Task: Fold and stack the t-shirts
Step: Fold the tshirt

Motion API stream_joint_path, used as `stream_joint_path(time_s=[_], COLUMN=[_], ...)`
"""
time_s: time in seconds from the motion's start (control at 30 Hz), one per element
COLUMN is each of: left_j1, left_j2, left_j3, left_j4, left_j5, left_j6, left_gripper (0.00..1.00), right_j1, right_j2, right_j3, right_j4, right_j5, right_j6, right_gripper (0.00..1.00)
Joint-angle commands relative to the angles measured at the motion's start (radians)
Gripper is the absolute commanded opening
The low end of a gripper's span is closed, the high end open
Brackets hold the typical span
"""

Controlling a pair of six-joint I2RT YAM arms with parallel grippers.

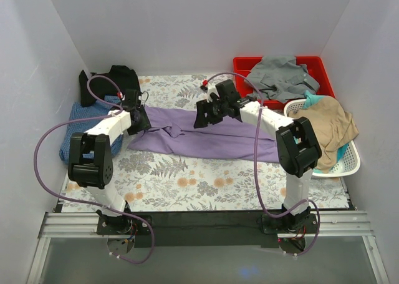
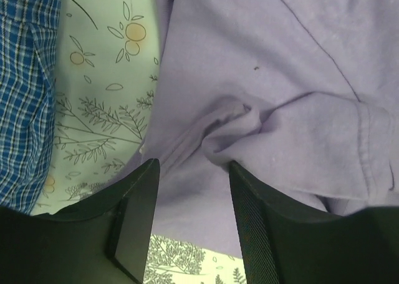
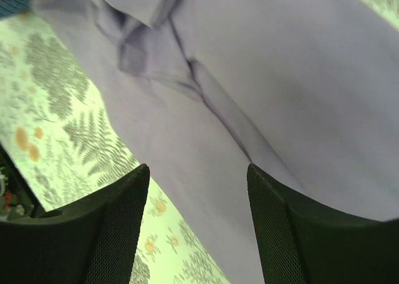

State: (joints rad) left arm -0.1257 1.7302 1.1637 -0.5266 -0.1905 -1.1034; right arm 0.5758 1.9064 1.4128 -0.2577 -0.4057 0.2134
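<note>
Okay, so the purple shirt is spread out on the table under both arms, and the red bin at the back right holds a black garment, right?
Not quite. The garment in the red bin is a grey garment, not black, as the top view shows. The purple shirt is as you say.

Two arms of one build. Left arm (image 1: 93, 156) and right arm (image 1: 296, 150) have white shells on the long links and bulky black rounded housings at the joints. The bases (image 1: 118, 225) are black. A lilac cable (image 1: 38, 148) loops loose along each arm from base to wrist. The right one ends at a small red plug (image 1: 204, 84). Left gripper (image 2: 193, 171) and right gripper (image 3: 198, 171) are black throughout. The fingers (image 3: 118, 234) are broad and flat, with a fine mesh texture on the inner faces.
</note>
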Motion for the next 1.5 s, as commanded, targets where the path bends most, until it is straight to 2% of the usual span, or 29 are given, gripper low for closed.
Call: stream_joint_path(time_s=[0.0,0.23,0.37,0.6,1.13,1.23,1.4,1.47], left_j1=[0.003,0.005,0.004,0.005,0.005,0.005,0.005,0.005], left_j2=[-0.089,-0.018,0.018,0.052,0.081,0.085,0.095,0.1], left_j3=[0.002,0.112,0.154,0.139,0.142,0.137,0.129,0.131], left_j4=[0.016,0.051,0.053,0.074,0.094,0.103,0.12,0.12], left_j5=[0.012,0.098,0.125,0.135,0.131,0.141,0.167,0.172], left_j6=[-0.015,-0.013,-0.016,-0.033,-0.033,-0.033,-0.033,-0.033], left_gripper=[0.48,0.49,0.49,0.49,0.49,0.45,0.24,0.22], right_j1=[0.027,0.096,0.14,0.214,0.226,0.226,0.226,0.226], right_j2=[0.068,0.236,0.27,0.322,0.402,0.424,0.46,0.465], right_j3=[0.141,0.344,0.354,0.376,0.497,0.529,0.564,0.571], right_j4=[0.054,0.002,0.002,0.012,-0.011,-0.023,-0.04,-0.048], right_j5=[-0.139,-0.119,-0.097,-0.029,0.076,0.08,0.11,0.126], right_j6=[0.004,-0.037,-0.046,-0.063,-0.105,-0.111,-0.118,-0.117], right_gripper=[0.7,0.67,0.66,0.66,0.65,0.62,0.5,0.49])
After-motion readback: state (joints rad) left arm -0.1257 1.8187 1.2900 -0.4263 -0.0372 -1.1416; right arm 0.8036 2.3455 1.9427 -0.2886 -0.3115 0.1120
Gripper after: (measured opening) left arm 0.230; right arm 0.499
